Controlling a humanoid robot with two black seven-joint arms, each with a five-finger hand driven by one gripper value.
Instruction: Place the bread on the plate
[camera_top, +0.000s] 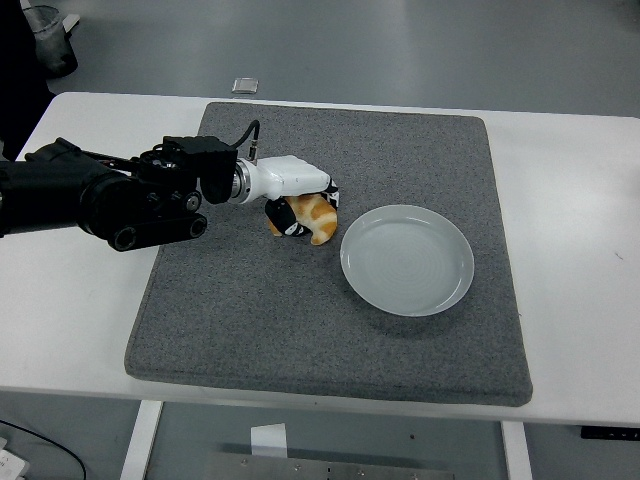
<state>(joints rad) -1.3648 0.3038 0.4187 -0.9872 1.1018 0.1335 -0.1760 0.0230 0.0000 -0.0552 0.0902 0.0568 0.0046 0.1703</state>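
Note:
A golden-brown piece of bread (314, 217) sits in my left hand (302, 210), whose black fingers are curled around it over the grey mat (300, 320). The hand has a white back and comes off a thick black arm from the left edge. Whether the bread touches the mat or hangs just above it I cannot tell. An empty pale grey plate (407, 260) lies on the mat just right of the bread, a small gap between them. My right arm does not show.
The mat covers most of the white table (580, 230). A small square object (245, 85) lies on the floor beyond the table's far edge. A dark bin (45, 35) stands at the top left corner.

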